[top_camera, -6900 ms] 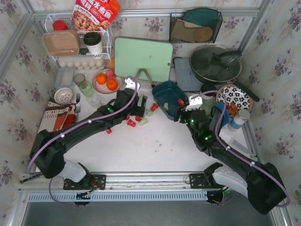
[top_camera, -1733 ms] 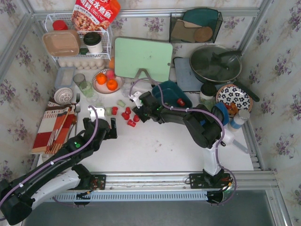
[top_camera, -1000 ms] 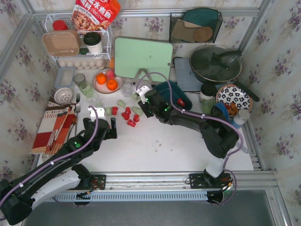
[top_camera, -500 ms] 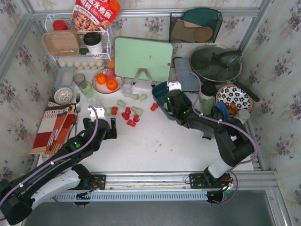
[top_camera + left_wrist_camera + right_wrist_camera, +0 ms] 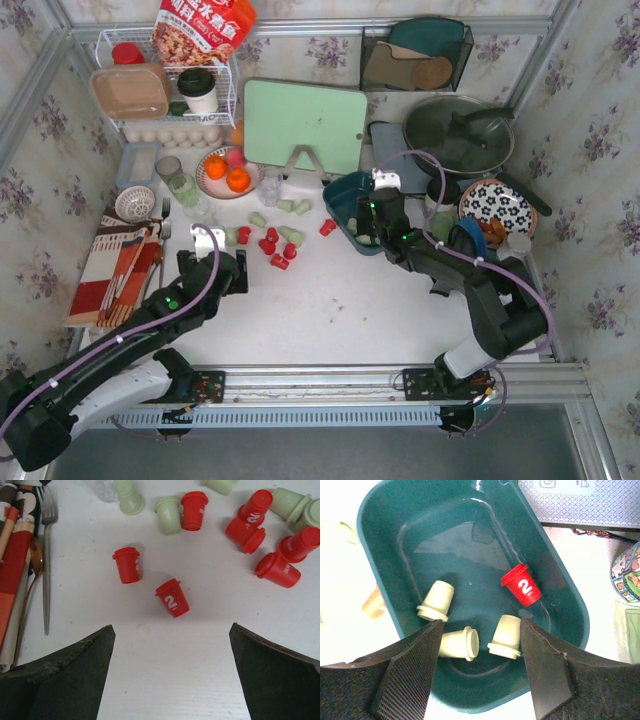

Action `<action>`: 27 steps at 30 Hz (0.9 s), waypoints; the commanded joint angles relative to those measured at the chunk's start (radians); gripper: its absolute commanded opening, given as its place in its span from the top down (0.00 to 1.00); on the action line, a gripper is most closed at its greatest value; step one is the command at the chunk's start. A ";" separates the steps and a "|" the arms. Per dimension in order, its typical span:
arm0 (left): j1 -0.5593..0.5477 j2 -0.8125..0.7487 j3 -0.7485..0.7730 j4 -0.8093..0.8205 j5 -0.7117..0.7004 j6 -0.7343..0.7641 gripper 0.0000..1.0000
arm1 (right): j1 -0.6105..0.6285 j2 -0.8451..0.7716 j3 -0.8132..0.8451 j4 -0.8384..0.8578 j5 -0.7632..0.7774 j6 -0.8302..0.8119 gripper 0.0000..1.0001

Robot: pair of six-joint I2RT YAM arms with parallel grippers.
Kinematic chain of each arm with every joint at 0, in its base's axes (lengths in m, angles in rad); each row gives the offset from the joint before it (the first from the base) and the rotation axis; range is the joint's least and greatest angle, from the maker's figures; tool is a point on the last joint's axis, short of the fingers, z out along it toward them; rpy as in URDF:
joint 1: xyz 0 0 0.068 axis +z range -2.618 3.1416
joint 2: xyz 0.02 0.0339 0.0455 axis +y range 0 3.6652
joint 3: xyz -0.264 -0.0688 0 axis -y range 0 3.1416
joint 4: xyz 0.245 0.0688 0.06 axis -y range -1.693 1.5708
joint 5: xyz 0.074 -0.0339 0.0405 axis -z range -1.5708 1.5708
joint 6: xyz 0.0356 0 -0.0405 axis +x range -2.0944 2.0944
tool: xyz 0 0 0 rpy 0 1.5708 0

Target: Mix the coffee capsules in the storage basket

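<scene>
Bearing everything, the white surface [image 5: 330,300] holds the dark teal-blue shallow plastic tub [image 5: 377,525] right of centre toward the far side, with a loose scatter of small tapered red and pale green plastic capsules [image 5: 171,597] left of it. The right arm reaches far and leftward with its wrist bent down, so the right gripper [image 5: 481,630] hangs over the tub's near end, jaws spread wide and empty. The left arm lies low along the near left, forearm angled toward the scatter. The left gripper [image 5: 170,630] is likewise spread with nothing between its fingers, just near of two red capsules. Inside the tub lie three pale green capsules and one red capsule marked 2 [image 5: 521,585]; the rest lie out on the surface. Each capsule looks light, stiff and smooth, apt to roll or skid when nudged. A pinch across the mid-body, just below the flanged rim, would probably hold best.
</scene>
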 commanded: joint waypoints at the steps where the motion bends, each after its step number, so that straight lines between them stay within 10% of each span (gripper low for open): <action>1: 0.003 -0.007 -0.020 0.052 -0.076 0.000 0.01 | 0.002 -0.079 -0.036 0.033 -0.061 -0.018 0.30; 12: 0.230 0.179 0.009 0.046 0.080 -0.077 0.00 | 0.001 -0.229 -0.206 0.113 -0.066 -0.093 0.31; 27: 0.566 0.620 0.204 0.096 0.489 -0.040 0.40 | 0.001 -0.266 -0.225 0.118 -0.099 -0.101 0.33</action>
